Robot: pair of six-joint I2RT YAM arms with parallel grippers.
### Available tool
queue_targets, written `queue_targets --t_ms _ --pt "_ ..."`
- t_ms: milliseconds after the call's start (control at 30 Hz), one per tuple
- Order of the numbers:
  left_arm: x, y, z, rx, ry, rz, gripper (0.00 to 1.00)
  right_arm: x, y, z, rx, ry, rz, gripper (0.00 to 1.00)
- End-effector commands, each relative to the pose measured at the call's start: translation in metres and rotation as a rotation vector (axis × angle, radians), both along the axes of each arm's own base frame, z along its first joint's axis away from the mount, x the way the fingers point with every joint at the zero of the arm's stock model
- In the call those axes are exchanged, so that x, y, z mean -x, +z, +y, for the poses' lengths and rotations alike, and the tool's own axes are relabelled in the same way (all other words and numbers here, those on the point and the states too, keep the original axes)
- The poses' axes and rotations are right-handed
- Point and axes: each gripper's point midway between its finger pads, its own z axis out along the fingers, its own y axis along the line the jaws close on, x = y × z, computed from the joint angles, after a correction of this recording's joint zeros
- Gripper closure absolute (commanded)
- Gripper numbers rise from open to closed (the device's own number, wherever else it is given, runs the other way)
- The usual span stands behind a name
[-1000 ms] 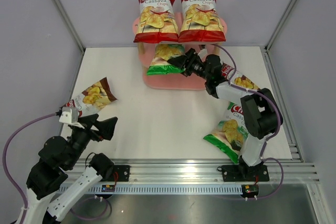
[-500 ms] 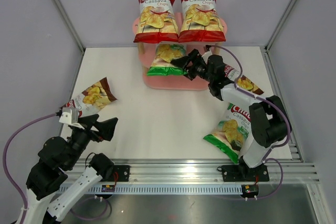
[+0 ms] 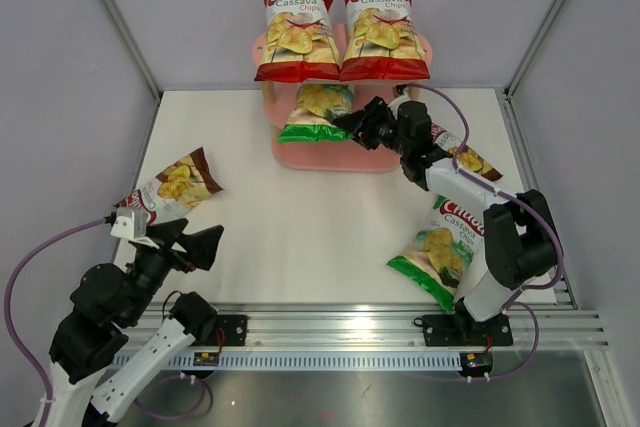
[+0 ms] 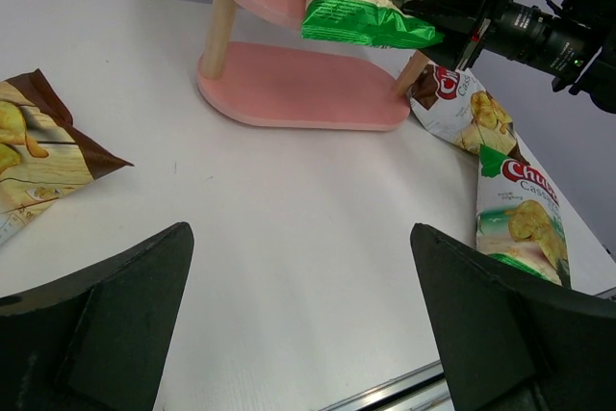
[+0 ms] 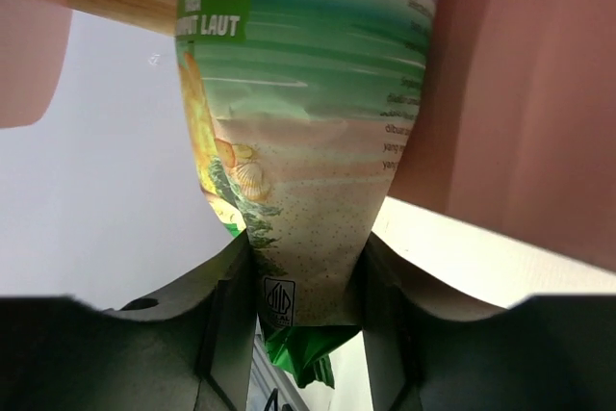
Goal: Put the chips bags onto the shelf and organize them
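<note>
Tightly, green bag (image 3: 318, 110) in right gripper (image 3: 348, 123), at shelf (image 3: 330, 158)

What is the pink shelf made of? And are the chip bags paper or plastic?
The shelf looks like painted wood: flat matte pink boards on pale round posts. The chip bags seem thin plastic film: they shine, and the green bag creases where the right gripper pinches it.

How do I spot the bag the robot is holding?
Look at the pink three-tier shelf at the back. Below the two red chips bags on top, the right gripper pinches a glossy green chips bag. The other green bag lies on the table.
</note>
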Motion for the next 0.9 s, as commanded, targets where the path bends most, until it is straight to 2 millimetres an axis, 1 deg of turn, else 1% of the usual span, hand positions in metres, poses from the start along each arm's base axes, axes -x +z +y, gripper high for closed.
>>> queue_targets --t_ms 0,33,133,333,433,600,667,867 --pt "0.002 0.015 -0.003 0.022 -0.03 -0.068 0.01 -0.016 0.027 0.005 0.012 0.01 -0.089 0.53" --pt "0.002 0.016 -0.004 0.023 -0.032 -0.069 0.01 -0.018 0.023 0.007 0.016 0.013 -0.083 0.53" --pt "0.003 0.015 -0.004 0.023 -0.035 -0.069 0.01 -0.024 0.024 0.012 0.019 0.038 -0.097 0.54" --pt "0.003 0.015 -0.004 0.021 -0.038 -0.071 0.01 -0.029 0.021 0.024 0.03 0.1 -0.099 0.57" --pt "0.003 0.016 -0.005 0.025 -0.042 -0.076 0.01 -0.029 0.022 0.03 0.028 0.136 -0.108 0.57" --pt "0.004 0.017 -0.005 0.029 -0.048 -0.081 0.01 -0.022 0.031 0.04 0.017 0.209 -0.137 0.58" --pt "0.004 0.017 -0.006 0.027 -0.05 -0.082 0.01 -0.018 0.031 0.043 0.011 0.243 -0.142 0.58" --pt "0.004 0.016 -0.007 0.026 -0.052 -0.077 0.01 -0.019 0.033 0.049 -0.007 0.256 -0.141 0.57"
